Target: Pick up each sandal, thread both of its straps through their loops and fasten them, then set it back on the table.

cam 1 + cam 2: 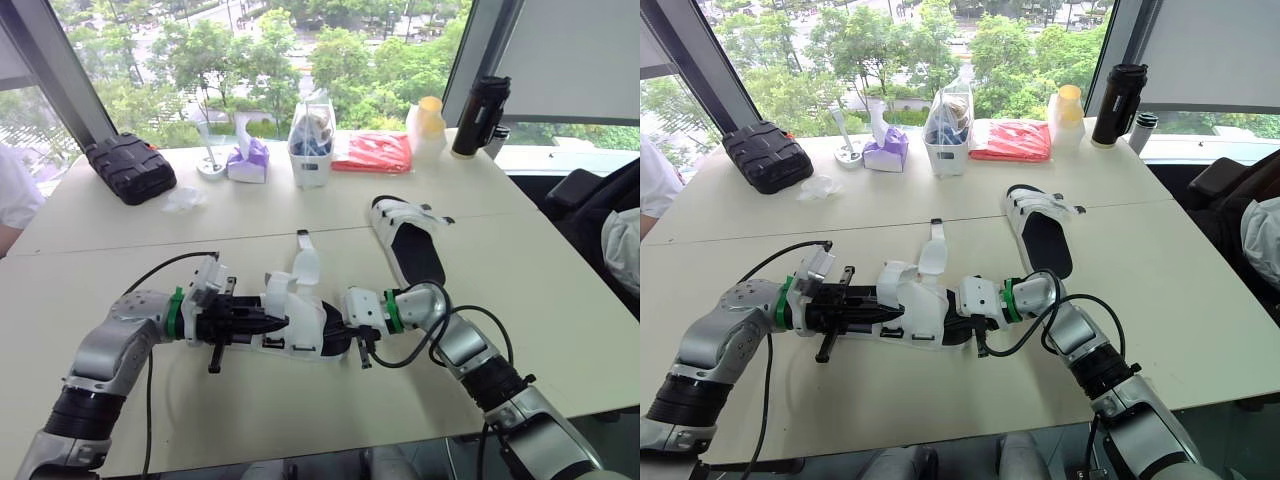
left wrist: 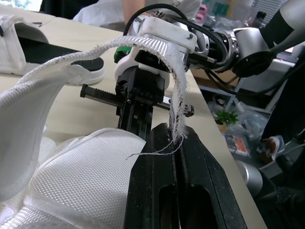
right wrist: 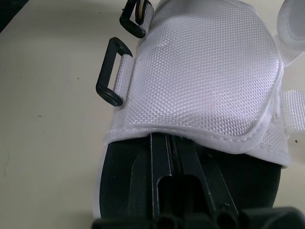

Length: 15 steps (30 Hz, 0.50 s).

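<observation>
The sandal [image 1: 303,332] lay between my two tools on the surface [image 1: 300,420] — left tool [image 2: 174,138] pinched its frayed strap [image 2: 179,86], right tool [image 3: 170,141] closed, tips under the white upper [image 3: 205,71].

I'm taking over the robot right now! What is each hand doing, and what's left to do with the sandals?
Left gripper: shut on the near sandal's frayed white strap.
Right gripper: shut, lying on that sandal's black footbed, tips under the white flap.
Near sandal lies on the table between both grippers; its two black loops are empty.
Far sandal lies beyond the right gripper; fastening unclear.
Left: thread and fasten both straps, set down, check the far sandal.
</observation>
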### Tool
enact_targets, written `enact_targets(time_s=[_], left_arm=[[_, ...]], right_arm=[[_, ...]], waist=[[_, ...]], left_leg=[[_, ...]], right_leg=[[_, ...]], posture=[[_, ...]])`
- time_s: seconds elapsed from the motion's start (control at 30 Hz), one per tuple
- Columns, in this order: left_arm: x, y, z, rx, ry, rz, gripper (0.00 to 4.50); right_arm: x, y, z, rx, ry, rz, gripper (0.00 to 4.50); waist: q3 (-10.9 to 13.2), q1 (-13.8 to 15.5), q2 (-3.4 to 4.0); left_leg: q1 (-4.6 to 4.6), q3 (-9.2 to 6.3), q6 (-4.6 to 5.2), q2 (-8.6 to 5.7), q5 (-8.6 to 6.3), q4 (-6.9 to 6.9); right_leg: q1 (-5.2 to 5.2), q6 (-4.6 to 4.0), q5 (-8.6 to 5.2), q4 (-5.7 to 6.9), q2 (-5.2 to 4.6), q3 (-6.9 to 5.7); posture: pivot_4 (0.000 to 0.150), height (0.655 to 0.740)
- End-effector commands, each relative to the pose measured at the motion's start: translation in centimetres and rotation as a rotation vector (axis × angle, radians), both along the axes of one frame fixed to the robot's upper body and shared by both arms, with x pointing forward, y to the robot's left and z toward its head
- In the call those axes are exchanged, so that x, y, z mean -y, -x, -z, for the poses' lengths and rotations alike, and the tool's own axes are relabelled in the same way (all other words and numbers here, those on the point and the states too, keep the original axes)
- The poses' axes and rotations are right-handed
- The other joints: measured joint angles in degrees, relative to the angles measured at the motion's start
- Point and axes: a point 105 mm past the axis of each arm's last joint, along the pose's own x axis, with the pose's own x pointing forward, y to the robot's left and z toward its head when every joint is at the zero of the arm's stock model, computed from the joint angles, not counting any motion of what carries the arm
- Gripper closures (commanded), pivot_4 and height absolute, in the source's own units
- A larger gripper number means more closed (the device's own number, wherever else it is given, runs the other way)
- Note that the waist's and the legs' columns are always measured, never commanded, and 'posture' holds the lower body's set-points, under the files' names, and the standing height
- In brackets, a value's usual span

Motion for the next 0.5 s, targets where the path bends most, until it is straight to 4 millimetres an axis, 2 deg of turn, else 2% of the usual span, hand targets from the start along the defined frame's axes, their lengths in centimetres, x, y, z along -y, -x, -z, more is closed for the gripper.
enact_targets(time_s=[0.03, 0.23, 0.5], left_arm=[[-0.1, 0.1, 0.0, 0.025, -0.022, 0.019, 4.46], [-0.4, -0.1, 1.4, 0.067, -0.080, 0.047, 4.46], [-0.5, -1.1, 1.3, 0.177, -0.115, 0.071, 4.46]], right_arm=[[0.4, 1.3, 2.6, -0.077, 0.091, -0.025, 4.50], [0.3, 1.3, 2.6, -0.077, 0.090, -0.027, 4.50], [0.5, 1.5, 2.6, -0.081, 0.093, -0.023, 4.50]], waist=[[0.00, 0.00, 0.00], [-0.01, 0.00, 0.01], [-0.01, 0.06, 0.00]], left_leg=[[0.00, 0.00, 0.00, 0.00, 0.00, 0.00], [0.01, 0.01, 0.00, -0.01, 0.00, 0.00], [-0.01, 0.00, 0.00, -0.01, 0.00, 0.00]], right_leg=[[0.00, 0.00, 0.00, 0.00, 0.00, 0.00], [0.00, 0.00, 0.00, 0.00, 0.00, 0.00], [-0.01, 0.00, 0.00, 0.00, 0.00, -0.01]], posture=[[0.150, 0.7400], [0.150, 0.7400], [0.150, 0.7400]])
